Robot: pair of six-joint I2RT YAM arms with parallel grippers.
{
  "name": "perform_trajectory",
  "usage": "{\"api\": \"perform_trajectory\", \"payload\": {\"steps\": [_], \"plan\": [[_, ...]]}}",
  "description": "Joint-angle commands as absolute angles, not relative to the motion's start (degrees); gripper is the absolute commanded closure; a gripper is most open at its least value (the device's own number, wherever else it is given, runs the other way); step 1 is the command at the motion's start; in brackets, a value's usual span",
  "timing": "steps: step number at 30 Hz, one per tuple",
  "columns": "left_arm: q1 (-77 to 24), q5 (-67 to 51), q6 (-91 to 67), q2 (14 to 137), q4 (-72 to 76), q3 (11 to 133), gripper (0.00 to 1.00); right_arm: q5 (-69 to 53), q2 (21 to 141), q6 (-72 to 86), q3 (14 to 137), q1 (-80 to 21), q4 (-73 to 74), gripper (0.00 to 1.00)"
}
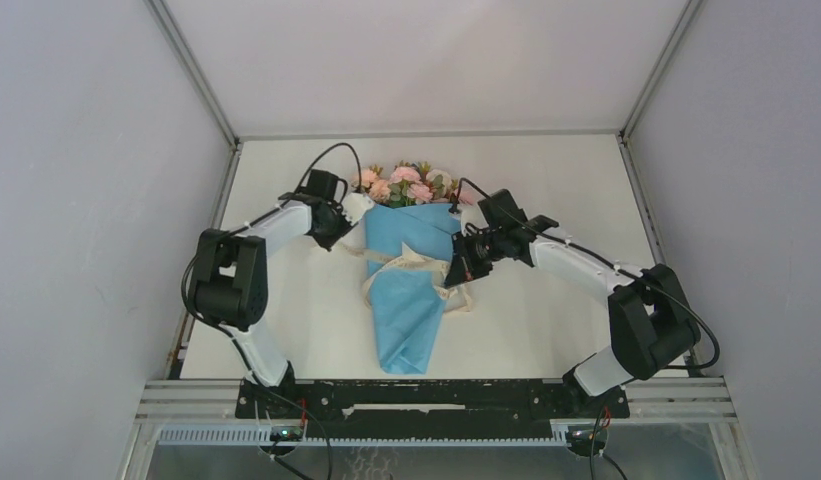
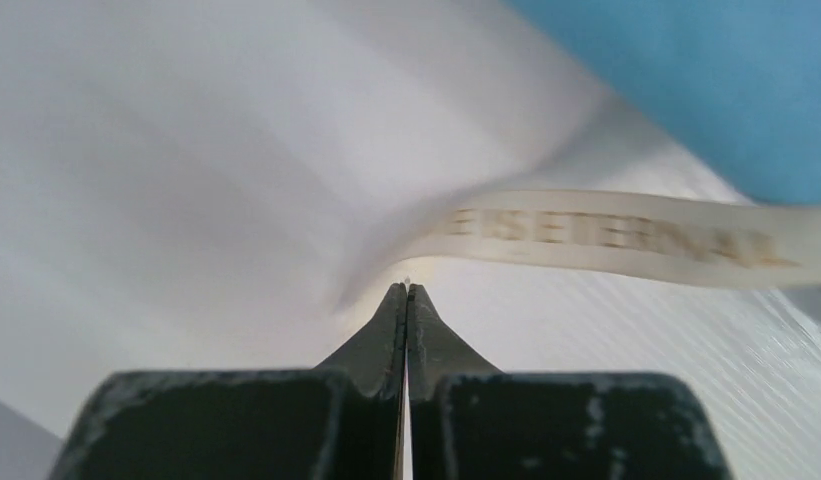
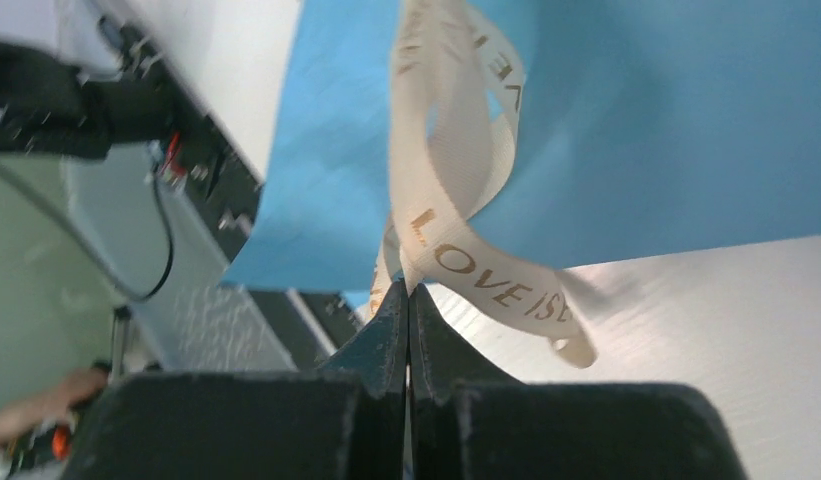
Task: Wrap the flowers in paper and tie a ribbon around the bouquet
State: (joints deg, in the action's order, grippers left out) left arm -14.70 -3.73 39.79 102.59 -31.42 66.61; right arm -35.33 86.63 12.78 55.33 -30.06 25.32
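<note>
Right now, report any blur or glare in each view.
Left wrist: ribbon lettering smeared, table soft, blue paper featureless. Right wrist: ribbon lettering readable near the right tool, background at left out of focus. Top external: even light, faint shadows, no glare.

Both jaws shut (tips together); left arm [image 1: 276,225], right arm [image 1: 576,262] angled inward.

My bouquet [image 1: 411,290]: paper [image 1: 406,325] sky-blue, flowers [image 1: 406,185] pink & cream w/ green leaves; ribbon [image 3: 456,160] cream-beige w/ gold lettering. My left gripper [image 2: 407,290] & right gripper [image 3: 407,288] black, arms [image 1: 576,262] white; table [image 1: 286,330] plain white.
</note>
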Motion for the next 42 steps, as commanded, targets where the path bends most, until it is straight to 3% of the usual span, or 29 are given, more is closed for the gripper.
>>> {"api": "perform_trajectory", "payload": {"steps": [1, 6, 10, 14, 15, 18, 19, 22, 23, 24, 28, 33, 37, 42], "plan": [[-12.6, -1.3, 30.9, 98.7, -25.8, 70.2, 1.00, -46.3, 85.0, 2.4, 62.2, -31.9, 42.9, 1.00], [-10.8, 2.6, 29.2, 99.9, -24.5, 71.0, 1.00, -42.1, 87.7, 1.9, 68.8, -34.2, 55.0, 1.00], [-10.3, 3.9, 30.3, 99.3, -23.8, 70.4, 1.00, -46.3, 85.4, 2.3, 72.1, -33.8, 55.1, 1.00], [-11.2, -13.4, 38.8, 96.8, -33.6, 71.0, 0.99, -46.5, 86.0, 4.3, 73.5, -32.2, 52.1, 1.00], [-12.3, -16.9, 42.7, 95.6, -36.0, 70.4, 0.88, -46.1, 87.0, 4.5, 73.6, -32.0, 51.8, 1.00], [-17.3, -18.9, 55.1, 92.9, -36.8, 66.9, 0.38, -45.2, 89.5, 4.6, 73.7, -32.0, 49.7, 1.00], [-18.7, -18.9, 58.8, 92.5, -36.2, 65.8, 0.30, -45.0, 90.1, 4.7, 73.7, -31.8, 49.1, 1.00], [-20.9, -20.6, 67.0, 95.3, -40.1, 67.2, 0.18, -45.0, 91.4, 4.9, 73.7, -30.8, 47.4, 1.00], [-21.1, -21.9, 69.1, 96.3, -41.5, 67.5, 0.05, -44.9, 91.5, 5.0, 73.6, -30.4, 46.9, 1.00], [-21.3, -22.6, 71.2, 96.9, -42.6, 67.2, 0.01, -44.9, 91.6, 5.2, 73.6, -30.2, 46.4, 1.00], [-22.7, -21.6, 79.0, 98.1, -46.0, 65.8, 0.01, -45.4, 91.8, 5.9, 73.6, -29.5, 44.8, 1.00], [-22.9, -19.0, 79.7, 100.2, -46.3, 65.6, 0.12, -45.7, 91.9, 6.4, 73.6, -29.2, 43.7, 1.00], [-23.5, -18.7, 73.8, 102.8, -43.2, 66.3, 0.40, -46.0, 91.5, 6.7, 73.4, -28.9, 43.2, 1.00], [-23.7, -18.9, 72.2, 101.8, -43.0, 64.4, 0.65, -47.1, 90.3, 8.0, 71.9, -27.9, 41.6, 1.00]]}}
